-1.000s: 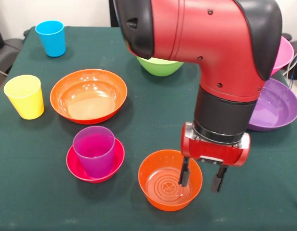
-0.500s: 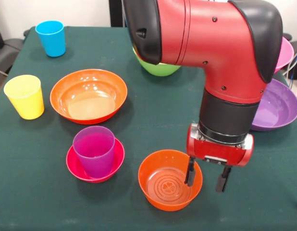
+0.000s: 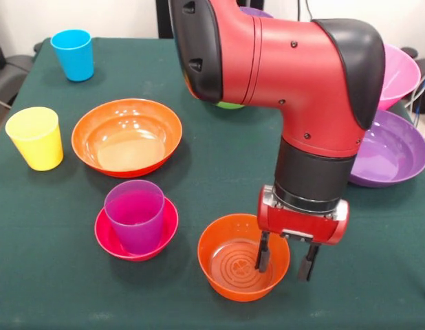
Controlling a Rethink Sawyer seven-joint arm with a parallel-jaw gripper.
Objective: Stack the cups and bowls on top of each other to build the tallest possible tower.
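Gripper: the gripper (image 3: 285,261) hangs low in the lower right of the frame, its two dark fingers parted and holding nothing.
Key relation: the small orange bowl (image 3: 240,269) sits at the lower middle of the frame, and its right-hand rim runs up between the two fingers; one finger (image 3: 261,253) reaches down inside the bowl, the other stands outside the wall toward the frame's right.
Contact: whether either finger already touches the rim I cannot tell; the gap looks wider than the wall.
Grasp line: the fingers are set apart left to right in the frame, across the rim, so closing them should pinch the wall squarely.
Likely step: lining up a rim grasp on this bowl, judging by the straddle.
Tower so far: the purple cup (image 3: 135,214) stands upright in the small red bowl (image 3: 104,232), just left of the small orange bowl and a little higher in the frame; that pair looks like the start of the stack.
Direction of carry: once lifted, the bowl would have to go left across the frame to reach that pair.
Farther out: the wide orange bowl (image 3: 126,136) lies at centre left, the yellow cup (image 3: 35,137) at the left edge, the blue cup (image 3: 73,54) at upper left.
Right side: a purple bowl (image 3: 391,150) and a pink bowl (image 3: 397,74) show behind the arm (image 3: 295,75), partly hidden by it.
Risk: a thin glossy wall may slip or tip the bowl if pinched too shallowly.
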